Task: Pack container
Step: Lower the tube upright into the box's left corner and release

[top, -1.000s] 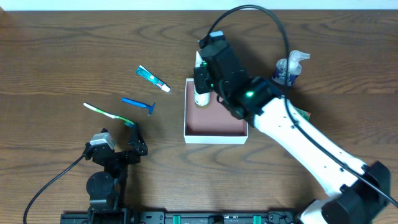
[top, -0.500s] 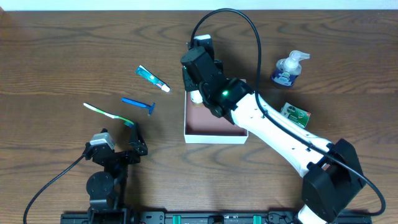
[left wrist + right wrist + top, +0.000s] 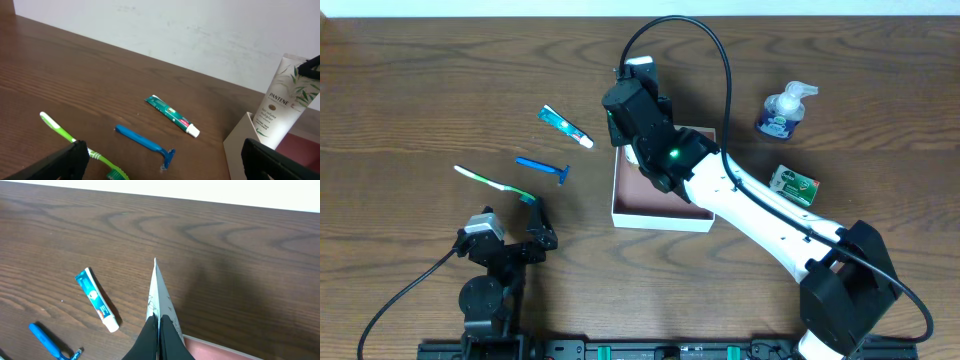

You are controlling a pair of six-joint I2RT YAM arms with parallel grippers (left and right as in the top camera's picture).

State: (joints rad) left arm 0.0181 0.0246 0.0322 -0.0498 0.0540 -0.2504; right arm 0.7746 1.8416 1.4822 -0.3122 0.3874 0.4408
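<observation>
The square, shallow container, with thin white walls and a red-brown inside, sits near the middle of the brown wooden table. The right arm reaches over its far left corner.

The right gripper has its jaws squeezed together on the thin flat end of a tall white plastic tube with green leaves printed on it. The white tube hangs a bit tilted, with its cap end down behind the container's wall. I think it is held by the flat end so the fat end can go into the box first. I cannot tell if the cap end touches the bottom yet, so the tube does not look let go.

The left gripper sits low at the near side of the table, well apart from the container. Its jaws are wide apart and hold nothing. It is likely parked there to keep out of the other arm's way.

Other things wait on the table, not packed yet. On the left lie a small blue-green toothpaste tube, a blue plastic razor and a green and white toothbrush. On the right stand a clear pump bottle of blue soap and a small green packet
</observation>
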